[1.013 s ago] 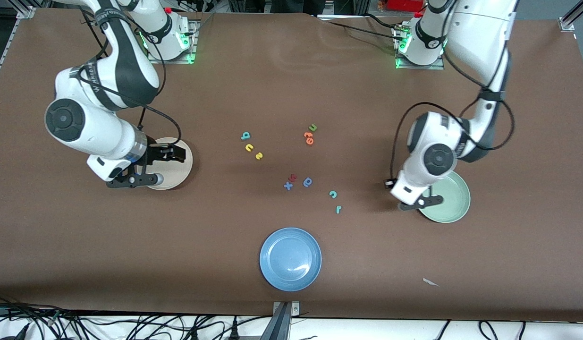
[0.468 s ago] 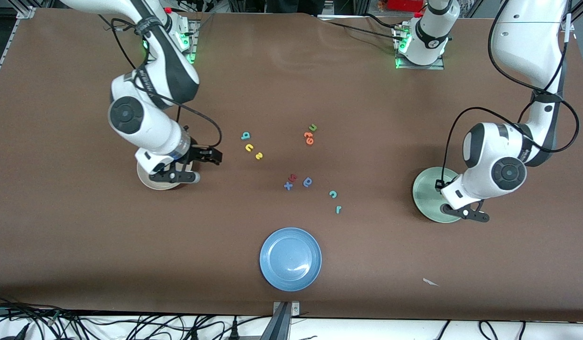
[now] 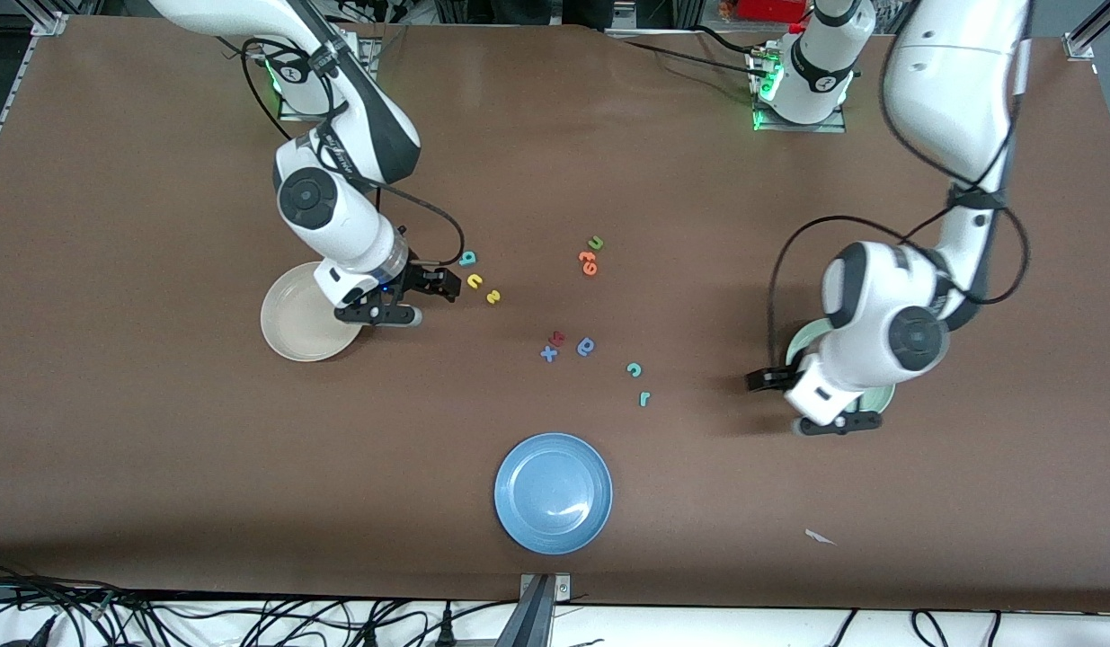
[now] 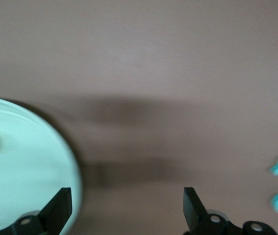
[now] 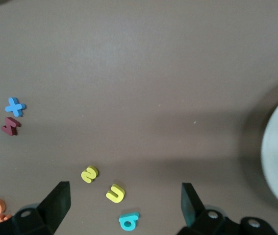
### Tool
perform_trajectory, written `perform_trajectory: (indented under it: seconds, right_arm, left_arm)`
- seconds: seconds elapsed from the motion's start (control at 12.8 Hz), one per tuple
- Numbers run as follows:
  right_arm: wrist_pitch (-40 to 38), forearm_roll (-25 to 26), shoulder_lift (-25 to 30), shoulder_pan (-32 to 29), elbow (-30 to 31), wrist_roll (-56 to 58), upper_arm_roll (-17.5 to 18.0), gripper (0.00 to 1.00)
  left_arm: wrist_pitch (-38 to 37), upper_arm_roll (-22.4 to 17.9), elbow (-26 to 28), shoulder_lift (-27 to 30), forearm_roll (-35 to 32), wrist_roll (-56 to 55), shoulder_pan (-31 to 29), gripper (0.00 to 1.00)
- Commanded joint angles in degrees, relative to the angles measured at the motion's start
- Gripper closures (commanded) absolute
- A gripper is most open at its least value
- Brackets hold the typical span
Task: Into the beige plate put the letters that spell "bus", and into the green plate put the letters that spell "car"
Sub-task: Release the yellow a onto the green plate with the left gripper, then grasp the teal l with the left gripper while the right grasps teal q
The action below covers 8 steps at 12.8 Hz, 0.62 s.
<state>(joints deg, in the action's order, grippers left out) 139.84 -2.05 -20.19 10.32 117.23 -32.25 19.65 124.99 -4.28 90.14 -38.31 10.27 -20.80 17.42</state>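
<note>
Brown table, left tool open beside green plate, right tool open near beige plate

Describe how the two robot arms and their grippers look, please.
Both arms have glossy white shells with black joint sections and round black caps; loose black cables loop beside them. The left gripper and right gripper are black two-finger claws. Green lights glow at both bases.

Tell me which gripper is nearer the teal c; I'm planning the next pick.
Left. The left gripper hangs by the green plate, toward the teal c. The right gripper is over the table beside the beige plate, by the teal b.
</note>
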Motion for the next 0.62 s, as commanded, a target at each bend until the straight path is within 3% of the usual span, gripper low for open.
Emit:
perform_trajectory:
  seconds: [0.0,0.23,0.55]
  right_arm:
    - [5.6,2.9,1.2,2.4,5.5,-5.5,0.4,0.00]
    - [8.3,5.8,-0.2,5.1,7.4,-9.3,0.4,0.00]
    - [9.5,16.6,-3.4,8.7,8.1,-19.8,0.4,0.00]
  left_arm:
    - [-0.7,-0.8,-10.7,-8.3,1.2,-13.0,4.5,0.00]
    - [-0.7,-0.8,-18.0,-13.9,1.2,-24.3,7.1,0.00]
    - [-0.7,-1.2,-22.8,-17.8,1.0,-28.1,10.1,0.00]
